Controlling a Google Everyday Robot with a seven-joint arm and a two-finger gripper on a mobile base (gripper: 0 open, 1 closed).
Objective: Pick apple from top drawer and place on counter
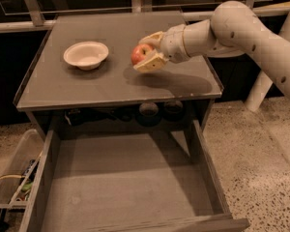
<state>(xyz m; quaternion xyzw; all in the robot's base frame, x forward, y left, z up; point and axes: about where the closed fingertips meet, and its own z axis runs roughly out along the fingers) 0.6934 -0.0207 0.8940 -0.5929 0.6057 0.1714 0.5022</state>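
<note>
Clutter at far left first: a clear plastic bin [10,178] sits low on the floor, just beside the left wall of the top drawer [125,187], with cables and odd bits inside. The drawer itself is pulled wide open beneath the desk [58,88], its flat grey-brown bottom in full view.

Up on the desk now, left side: a shallow cream-white bowl [86,55] stands upright, well apart from the action.

Moving to the middle, and here is the apple [140,53], red with a yellowish patch, out of the drawer and over the middle of the desk, right of the bowl. It is clamped in the pincer [147,51], one of the pale fingers [153,36] above it and the other below, closed in snug against the fruit. A soft shadow [171,83] lies on the desk below and to the right of them. The lower finger does not touch the surface.

Further right, the thick white arm [241,28] reaches in from the right edge, across the desk's far right corner. Below it runs speckled floor [261,153].
</note>
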